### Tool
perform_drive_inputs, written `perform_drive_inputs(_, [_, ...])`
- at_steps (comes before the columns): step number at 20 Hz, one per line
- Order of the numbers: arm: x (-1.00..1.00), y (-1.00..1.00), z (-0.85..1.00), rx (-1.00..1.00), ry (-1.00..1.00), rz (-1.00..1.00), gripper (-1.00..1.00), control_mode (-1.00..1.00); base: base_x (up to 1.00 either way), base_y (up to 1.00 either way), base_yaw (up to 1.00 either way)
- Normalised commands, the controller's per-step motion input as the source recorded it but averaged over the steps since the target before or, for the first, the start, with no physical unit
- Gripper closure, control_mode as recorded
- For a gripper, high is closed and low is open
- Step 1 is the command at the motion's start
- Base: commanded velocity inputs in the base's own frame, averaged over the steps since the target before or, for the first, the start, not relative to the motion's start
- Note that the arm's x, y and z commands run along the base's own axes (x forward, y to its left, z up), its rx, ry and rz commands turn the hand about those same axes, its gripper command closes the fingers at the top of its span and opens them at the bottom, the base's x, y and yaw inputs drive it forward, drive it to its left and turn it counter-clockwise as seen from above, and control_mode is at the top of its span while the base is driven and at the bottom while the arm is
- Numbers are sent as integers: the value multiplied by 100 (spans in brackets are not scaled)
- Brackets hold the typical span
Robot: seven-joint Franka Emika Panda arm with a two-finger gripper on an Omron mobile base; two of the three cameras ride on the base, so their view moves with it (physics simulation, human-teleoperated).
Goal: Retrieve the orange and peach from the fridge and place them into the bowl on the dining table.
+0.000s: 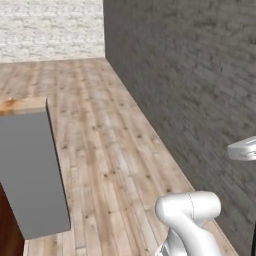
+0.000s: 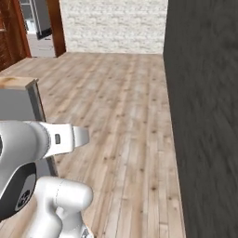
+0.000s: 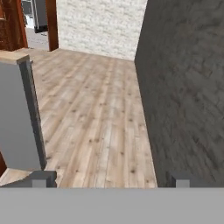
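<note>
My gripper point(image 3: 111, 181) is open, its two dark fingertips point(image 3: 43, 178) set wide apart low in the hand view, with bare wooden floor between them. It holds nothing. The orange, the peach and the bowl are out of view. Far off at the upper left, a light grey appliance point(image 2: 41, 19) that looks like the fridge shows between red-brown wooden posts; it also appears in the hand view point(image 3: 39, 15). A grey-fronted counter end point(image 1: 30, 170) with a beige, orange-blotched top stands at the left. I cannot tell whether it belongs to the dining table.
A dark grey brick wall point(image 2: 204, 116) runs along the right side, close to the arm. A white brick wall point(image 1: 50, 27) closes the far end. Plank floor point(image 2: 116, 116) stretches between the counter end and the dark wall. Red-brown cabinetry point(image 2: 9, 32) stands at the far left.
</note>
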Motion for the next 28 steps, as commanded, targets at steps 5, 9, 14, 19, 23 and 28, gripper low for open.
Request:
perform_drive_inputs(5, [0, 0, 0, 0, 0, 0, -100, 100, 100, 0, 0])
perform_drive_inputs(9, [0, 0, 0, 0, 0, 0, -100, 100, 100, 0, 0])
perform_drive_inputs(14, [0, 0, 0, 0, 0, 0, -100, 100, 100, 0, 1])
perform_drive_inputs(19, [0, 0, 0, 0, 0, 0, -100, 100, 100, 0, 10])
perform_drive_inputs(23, [0, 0, 0, 0, 0, 0, -100, 100, 100, 0, 23])
perform_drive_inputs(28, [0, 0, 0, 0, 0, 0, -100, 100, 100, 0, 39])
